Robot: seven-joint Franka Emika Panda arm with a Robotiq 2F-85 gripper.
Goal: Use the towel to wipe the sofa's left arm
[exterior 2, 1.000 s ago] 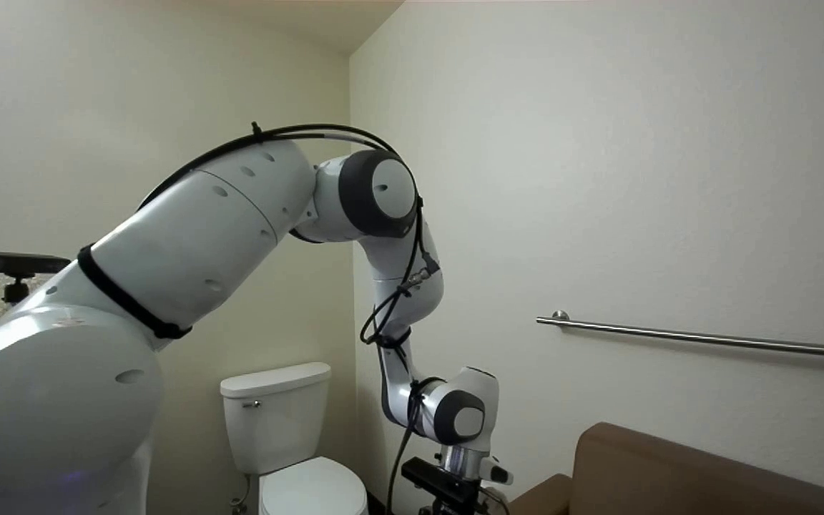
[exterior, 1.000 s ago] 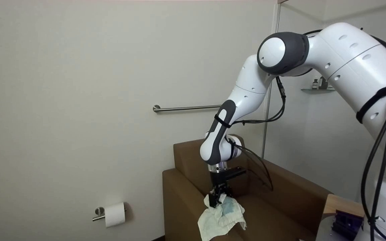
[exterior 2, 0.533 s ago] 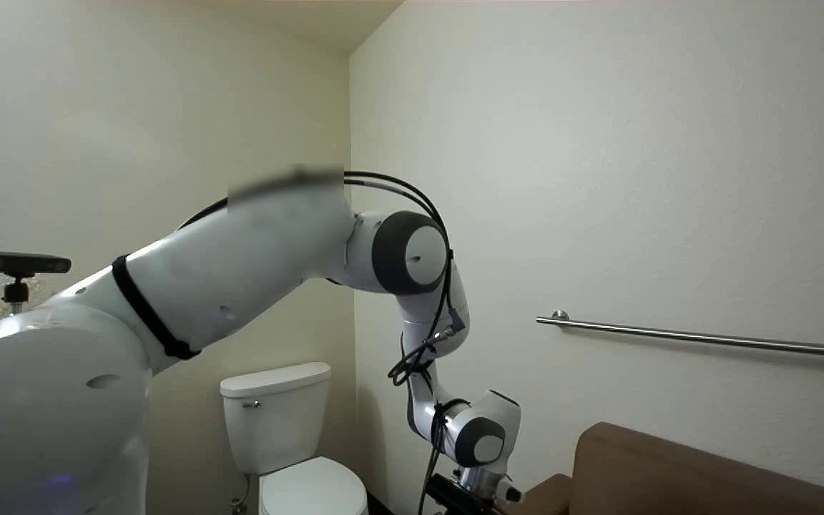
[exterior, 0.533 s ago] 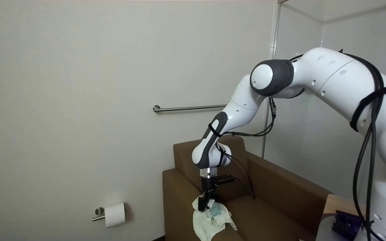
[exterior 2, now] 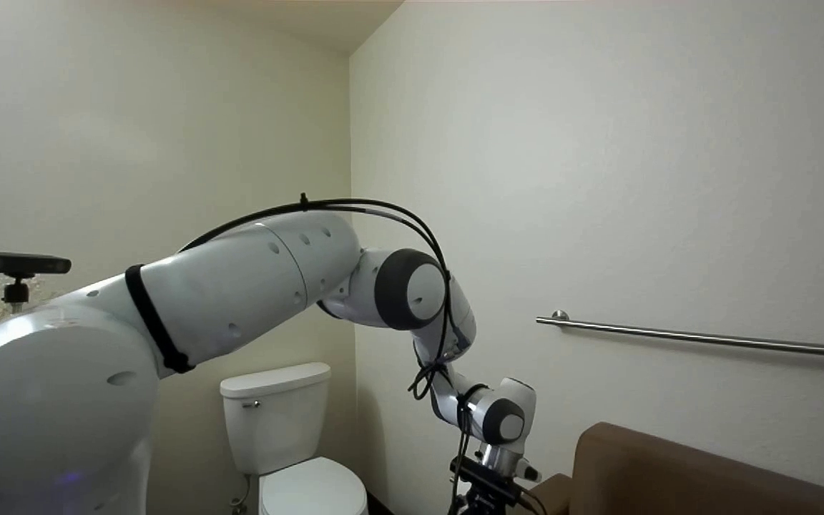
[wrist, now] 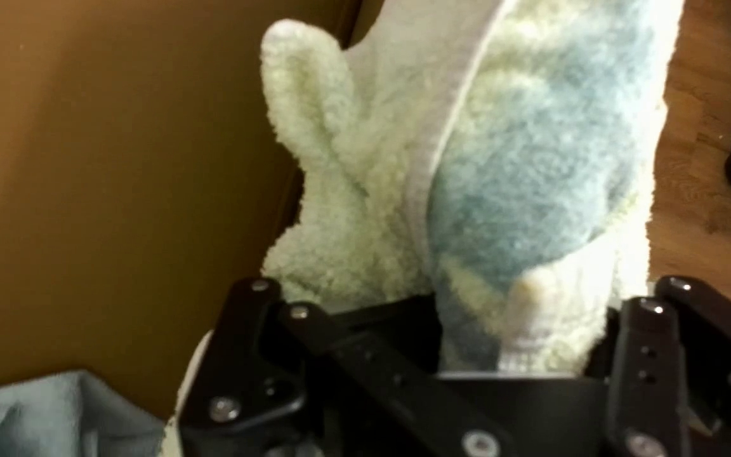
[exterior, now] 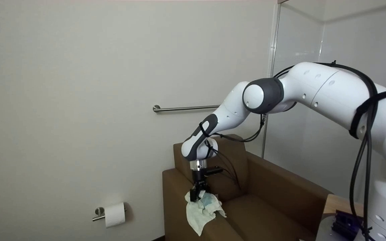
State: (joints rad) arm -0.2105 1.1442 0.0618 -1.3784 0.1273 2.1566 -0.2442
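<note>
My gripper (exterior: 198, 197) points down over the sofa's left arm (exterior: 176, 197), the boxy brown armrest nearer the wall in an exterior view. It is shut on the towel (exterior: 199, 216), a pale mint-white cloth with a blue-grey patch that hangs in folds below the fingers. The towel lies across the armrest's top and droops toward the seat; how firmly it presses there cannot be told. From the wrist, the bunched towel (wrist: 365, 209) rises from between the black linkages of the gripper (wrist: 467, 336), which hide the fingertips. Brown upholstery (wrist: 118, 190) fills the left of that view.
The taller backrest (exterior: 233, 150) stands behind the gripper, with a steel bar (exterior: 189, 108) on the wall above. A toilet-paper roll (exterior: 115, 215) hangs at the left. Blue-grey cloth (wrist: 42, 419) shows at the wrist view's lower left, wooden floor (wrist: 695, 209) at its right.
The gripper has carried the towel left over the armrest in an exterior view, dipping a little. The elbow has sunk. The grip has stayed the same.
</note>
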